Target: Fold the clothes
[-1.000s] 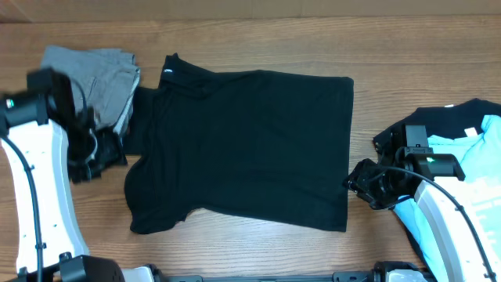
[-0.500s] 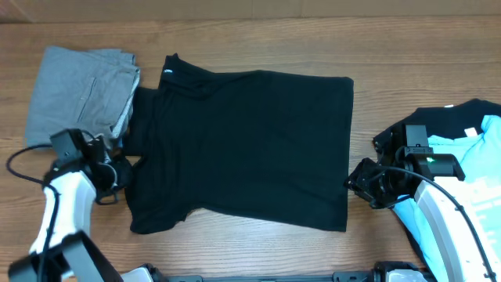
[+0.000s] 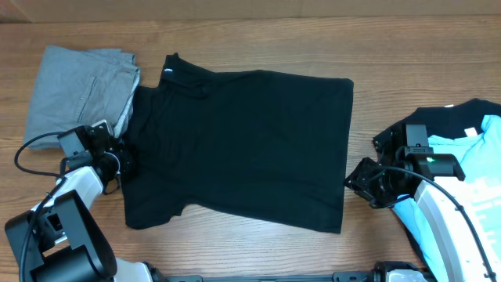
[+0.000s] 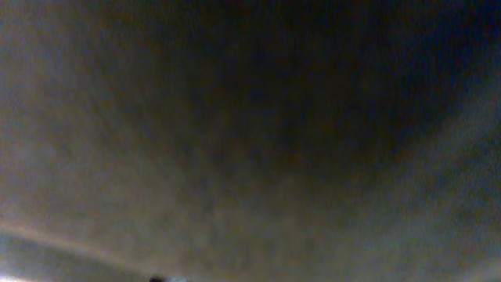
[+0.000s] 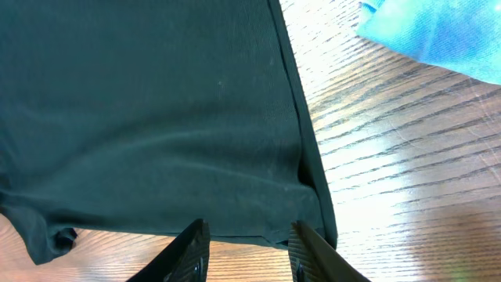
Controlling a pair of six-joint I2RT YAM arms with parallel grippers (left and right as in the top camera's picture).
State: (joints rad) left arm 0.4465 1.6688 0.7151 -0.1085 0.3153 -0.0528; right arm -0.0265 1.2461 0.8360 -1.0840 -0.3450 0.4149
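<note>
A large plain black T-shirt [image 3: 250,141] lies spread nearly flat across the middle of the wooden table [image 3: 258,47]. Its collar is at the far left and carries a small white label [image 3: 167,71], and its straight hem runs down the right side. One short sleeve pokes out at the near left, and the cloth shows faint wrinkles.

A grey garment [image 3: 74,90] sits folded at the far left, just beside the shirt's shoulder. At the right edge a light blue T-shirt [image 3: 485,149] rests on another black garment [image 3: 427,121].

The left pincer [image 3: 124,160] is at the shirt's left edge. Its own camera shows only a dark blur, so I cannot tell whether it grips.

The right pincer [image 3: 354,182] is at the near right hem corner, its fingers [image 5: 192,251] spread with nothing in the gap.
</note>
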